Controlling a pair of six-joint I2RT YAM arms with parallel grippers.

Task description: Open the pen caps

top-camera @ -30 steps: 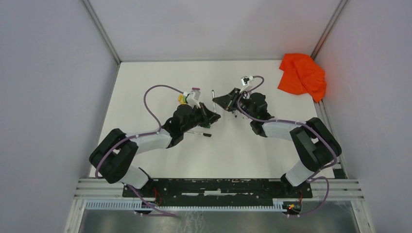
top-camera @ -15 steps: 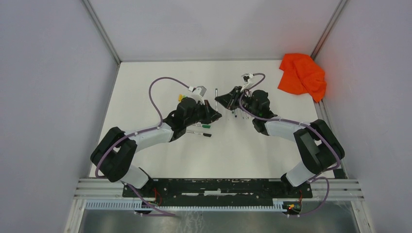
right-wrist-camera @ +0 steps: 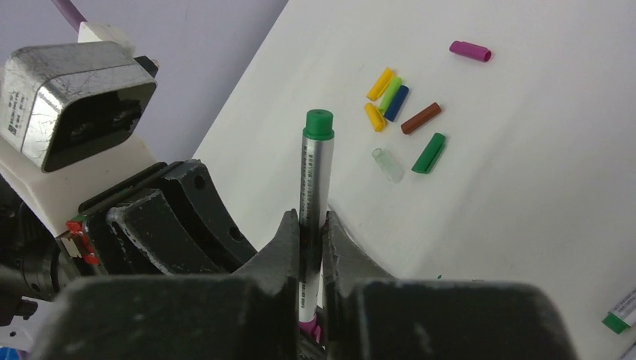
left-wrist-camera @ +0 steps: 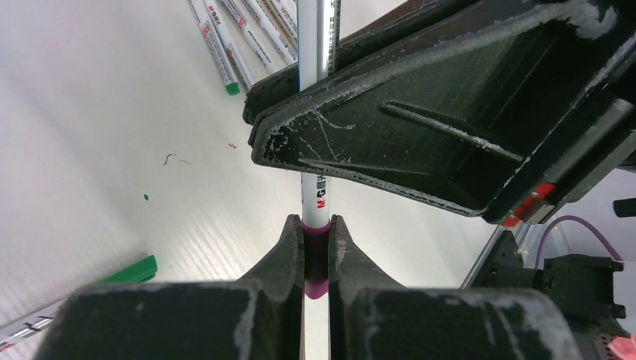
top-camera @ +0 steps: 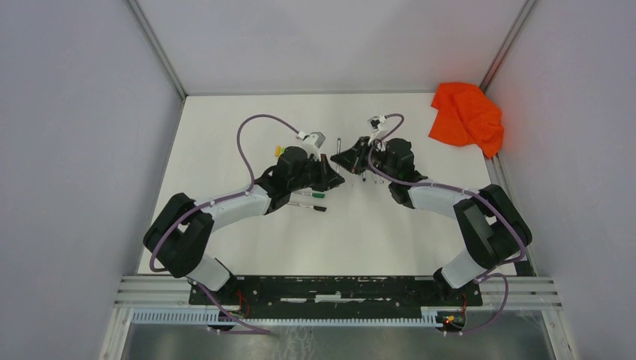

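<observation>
Pen shared: left claw clamped on magenta cap, right claw clamped on barrel.

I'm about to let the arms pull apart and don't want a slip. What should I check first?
1. Left gripper clamped on the purple cap: ok.
2. Right gripper clamped on the pen: ok.
3. Cap seated on the pen's end, ready to pull: ok.
4. Pen runs straight from one gripper to the other: ok.
5. Loose caps lie apart from both grippers: ok.
6. Both grips firm enough not to slip: cannot tell.
</observation>
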